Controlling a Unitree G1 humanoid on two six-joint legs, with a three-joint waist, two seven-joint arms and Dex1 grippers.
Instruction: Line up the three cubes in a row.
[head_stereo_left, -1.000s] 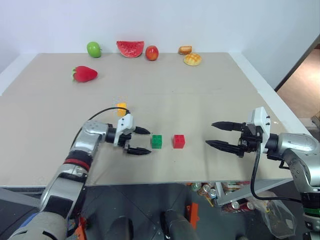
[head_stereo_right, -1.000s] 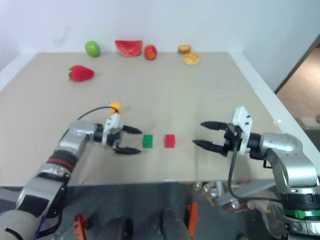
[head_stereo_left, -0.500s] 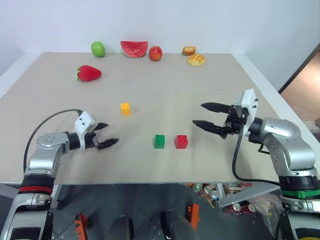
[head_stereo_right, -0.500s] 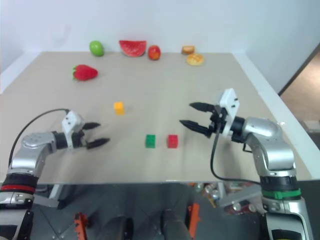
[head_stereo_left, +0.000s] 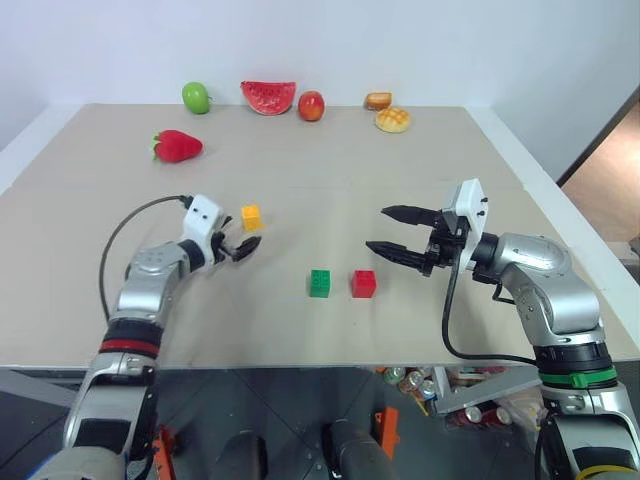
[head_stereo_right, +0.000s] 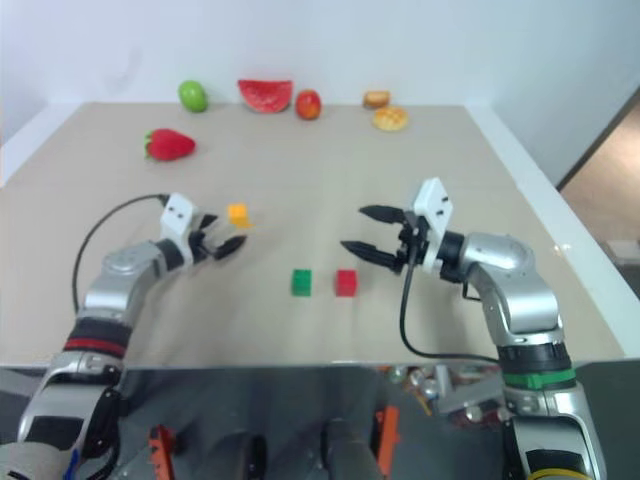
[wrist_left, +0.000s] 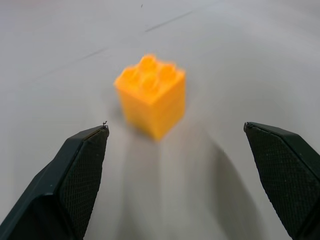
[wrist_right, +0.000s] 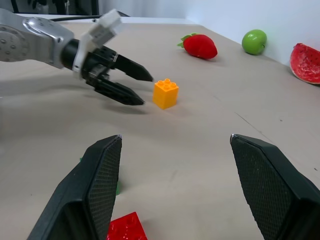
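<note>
The yellow-orange cube (head_stereo_left: 251, 217) sits alone on the tan table (head_stereo_left: 450, 150), left of centre and farther back. The green cube (head_stereo_left: 319, 283) and red cube (head_stereo_left: 363, 284) rest side by side nearer the front edge, a small gap between them. My left gripper (head_stereo_left: 241, 242) is open, just short of the yellow-orange cube (wrist_left: 151, 95), which stands ahead of the two spread fingers (wrist_left: 75, 180) without touching them. My right gripper (head_stereo_left: 378, 229) hangs open and empty above the table, right of and behind the red cube (wrist_right: 125, 227).
Toy food lines the far edge: a green apple (head_stereo_left: 197, 97), a watermelon slice (head_stereo_left: 267, 96), a red fruit (head_stereo_left: 311, 105) and two breads (head_stereo_left: 392, 119). A strawberry (head_stereo_left: 178, 146) lies at the back left. The table's front edge runs close below the green and red cubes.
My left gripper left the green cube's side, swung out to the left, then came up to the yellow-orange cube. The right gripper moved left towards the red cube. No cube moved.
</note>
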